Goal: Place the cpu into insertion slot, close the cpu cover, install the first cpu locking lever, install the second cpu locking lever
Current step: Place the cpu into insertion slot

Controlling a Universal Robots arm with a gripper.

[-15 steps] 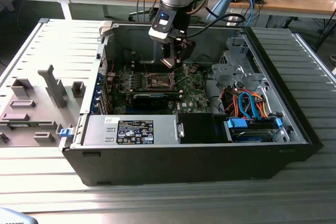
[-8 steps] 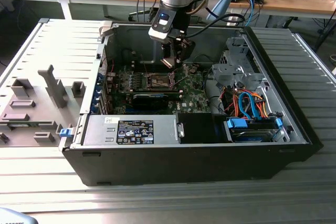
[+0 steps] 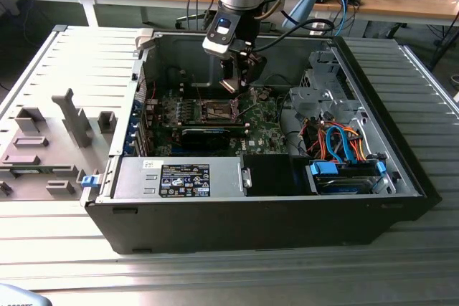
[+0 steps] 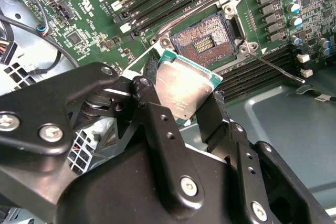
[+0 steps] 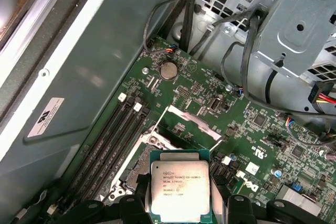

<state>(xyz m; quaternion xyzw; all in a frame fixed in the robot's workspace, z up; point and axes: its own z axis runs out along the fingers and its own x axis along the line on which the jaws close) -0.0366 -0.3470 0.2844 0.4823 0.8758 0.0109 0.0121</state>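
Holding the cpu [image 4: 184, 90] by two opposite edges, the gripper [image 4: 181, 95] has its black fingers [image 4: 149, 85] clamped tight on the chip, silver-grey top facing the wrist cameras.

Exterior view: the gripper [image 3: 237, 80] hangs inside the open computer case [image 3: 251, 227], above the far middle part of the green board [image 3: 265, 130]. The insertion slot [image 3: 217, 111] lies just below it, slightly toward the exterior view's left. A drive cage with orange and blue cables [image 3: 337, 141] sits at the exterior view's right, well apart from the arm.

Second wrist view: the insertion slot [image 4: 203, 40] is uncovered, its dark contact field bare. The chip is not seated; it is held over the slot's edge, tilted against the board [image 4: 94, 19]. A thin locking lever [image 4: 275, 66] lies released, angled away from the socket corner. Long black memory slots [image 4: 157, 3] run along both sides of the socket.

First wrist view: the cpu [image 5: 180, 192] hides most of the socket beneath it. The gripper [image 5: 181, 211] grips it at both sides. The cpu cover [image 5: 194, 121] stands raised on the far side of the slot, a thin silver frame tilted up from the board [image 5: 210, 93]. A round coin cell [image 5: 167, 70] sits farther off, near the case wall.
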